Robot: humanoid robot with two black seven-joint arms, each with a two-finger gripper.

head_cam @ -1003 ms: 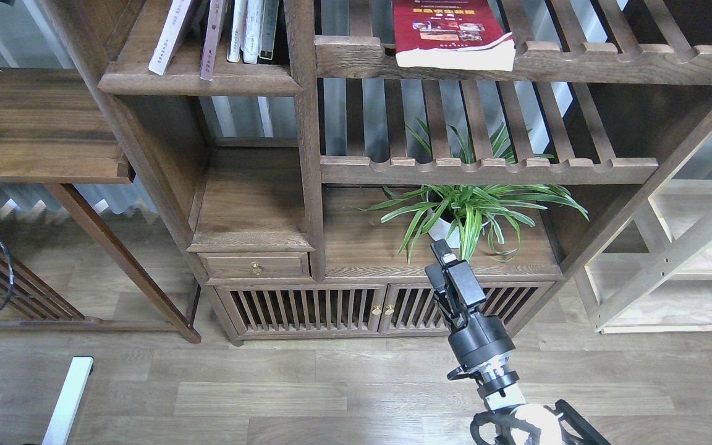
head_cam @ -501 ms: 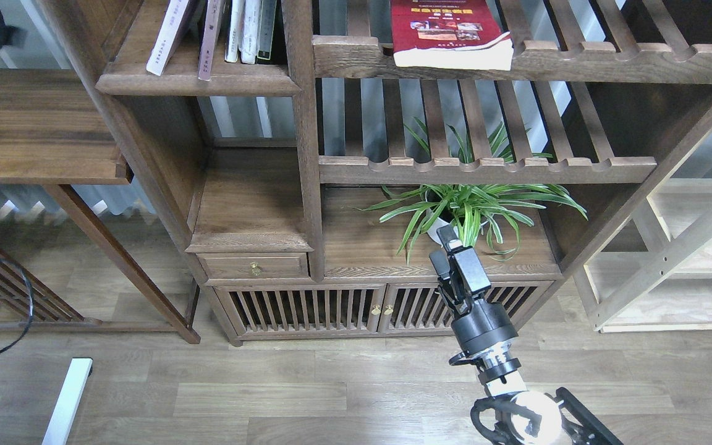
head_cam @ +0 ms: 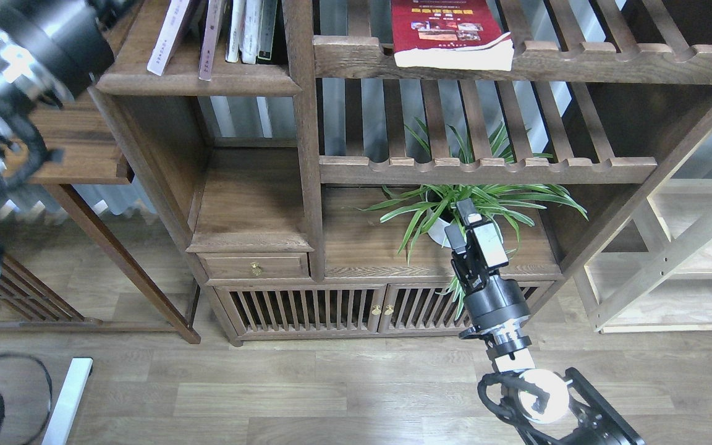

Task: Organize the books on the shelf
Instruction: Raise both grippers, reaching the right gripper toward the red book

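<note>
The bright red book [head_cam: 449,28] lies flat on the upper slatted rack, its white page edge facing me. The shelf [head_cam: 198,79], a solid dark board with a moulded front edge, is at the upper left. On it a pale-covered book [head_cam: 167,34] and a maroon-spined book [head_cam: 211,37] lean to the right. My right gripper [head_cam: 470,222] points up in front of the plant, well below the red book and holding nothing; its fingers cannot be told apart. My left arm [head_cam: 34,43] fills the upper left corner beside the shelf, and its gripper is cut off by the top edge.
Thin white and dark-spined volumes [head_cam: 250,31] stand at the shelf's right end against the post. A potted spider plant [head_cam: 467,207] sits just behind my right gripper. A second slatted rack [head_cam: 486,167] spans above it. A light wood frame [head_cam: 671,259] stands at the right.
My right gripper has risen and moved right, now overlapping the plant. My left arm has swung into view at the upper left, beside the shelf. The books have not moved.
</note>
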